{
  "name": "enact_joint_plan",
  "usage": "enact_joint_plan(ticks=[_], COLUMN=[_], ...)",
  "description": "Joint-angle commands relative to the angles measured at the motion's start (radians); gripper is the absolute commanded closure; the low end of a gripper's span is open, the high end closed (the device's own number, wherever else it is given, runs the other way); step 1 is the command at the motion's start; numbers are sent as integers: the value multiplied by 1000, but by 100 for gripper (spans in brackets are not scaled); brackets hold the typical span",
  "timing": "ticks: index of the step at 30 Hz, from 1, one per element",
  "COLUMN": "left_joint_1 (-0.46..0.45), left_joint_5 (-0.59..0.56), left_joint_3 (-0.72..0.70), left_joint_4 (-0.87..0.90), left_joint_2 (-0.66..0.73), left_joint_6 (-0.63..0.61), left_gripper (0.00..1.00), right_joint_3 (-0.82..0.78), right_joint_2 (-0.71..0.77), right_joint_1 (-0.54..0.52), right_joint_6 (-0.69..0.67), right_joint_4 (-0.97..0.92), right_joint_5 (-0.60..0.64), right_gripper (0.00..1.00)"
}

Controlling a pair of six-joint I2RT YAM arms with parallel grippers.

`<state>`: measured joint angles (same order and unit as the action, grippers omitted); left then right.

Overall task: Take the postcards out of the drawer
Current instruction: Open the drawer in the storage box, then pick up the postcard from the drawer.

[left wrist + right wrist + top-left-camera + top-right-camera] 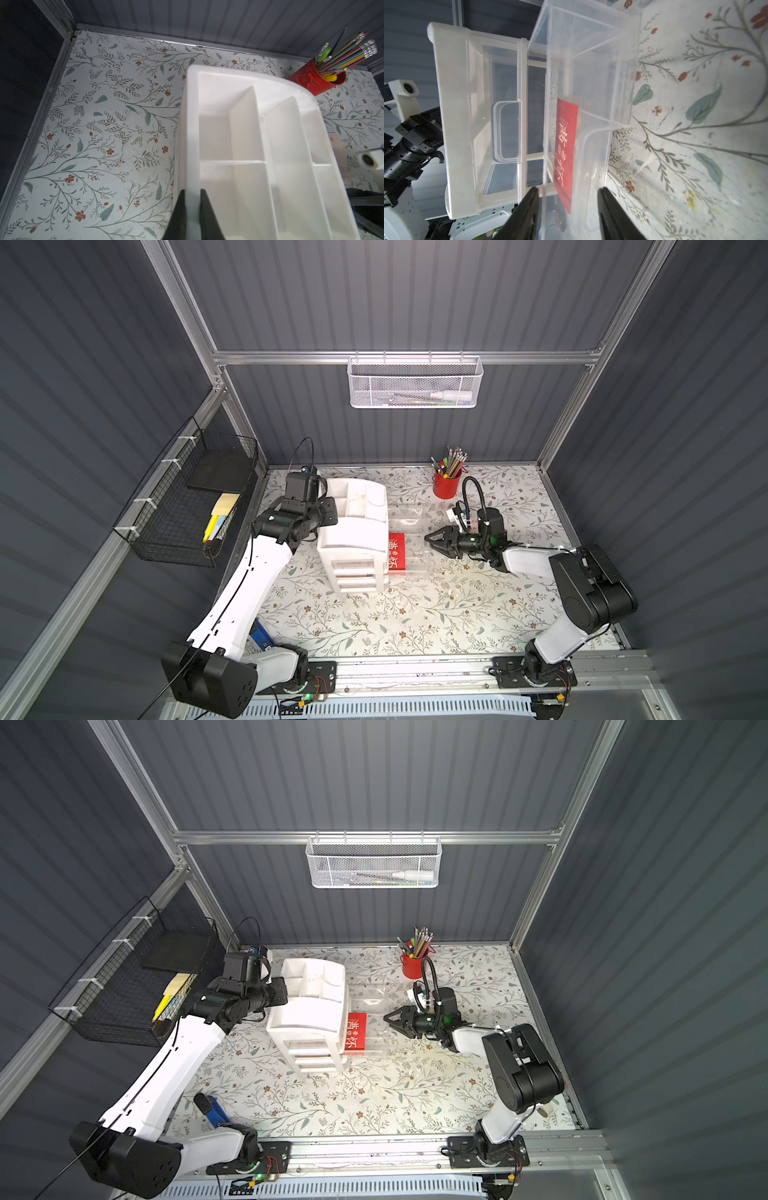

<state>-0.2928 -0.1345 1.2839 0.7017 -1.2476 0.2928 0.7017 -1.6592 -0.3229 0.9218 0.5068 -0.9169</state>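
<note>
A white desk organizer (353, 531) (307, 1006) stands mid-table, with a clear drawer (415, 572) (623, 62) pulled out of it toward the right. A red postcard (397, 552) (356, 1031) (565, 145) with white characters lies in the drawer. A pale card with red print (337, 149) shows partly past the organizer, close to the right arm. My left gripper (192, 192) (330, 510) is shut on the organizer's top rim (192, 124). At the drawer's front, my right gripper (569, 189) (430, 541) (388, 1020) is open, its fingers to either side of the front wall.
A red cup of pencils (446, 485) (320, 81) stands at the back right. A black wire basket (187, 506) with yellow pads hangs on the left wall. A white mesh basket (413, 383) hangs on the back wall. A blue object (262, 635) lies by the left arm's base.
</note>
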Motion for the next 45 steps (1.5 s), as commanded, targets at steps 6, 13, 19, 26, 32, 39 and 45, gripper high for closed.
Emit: enact_joint_plan(ticks=[6,13,19,26,32,39,45], left_joint_1=[9,7,7,7,7,7,7], left_joint_5=[-8,-5,-7,1,3,4,3], left_joint_3=[-11,-33,-48,-58,-55,-53,-52], left_joint_4=[65,60,61,58,56,54,53], left_joint_2=[10,27,43,42,36,32,26], left_joint_6=[3,29,60,69,65,54,48], left_gripper=[100,100,100,100,100,100,100], right_joint_3=[65,145,301,434,532,597,632], right_joint_2=[101,227,254,193,105,25,-41], right_joint_1=[2,-9,-95,-209,-277,-323,-349], right_joint_6=[-124,-224,-302,-331,-330,-320,-323], right_joint_4=[-228,-518,-764,-891,-955,-988,-993], right_joint_5=[75,234,380,532,592,647,639], right_gripper=[43,39,38,39,42,42,41])
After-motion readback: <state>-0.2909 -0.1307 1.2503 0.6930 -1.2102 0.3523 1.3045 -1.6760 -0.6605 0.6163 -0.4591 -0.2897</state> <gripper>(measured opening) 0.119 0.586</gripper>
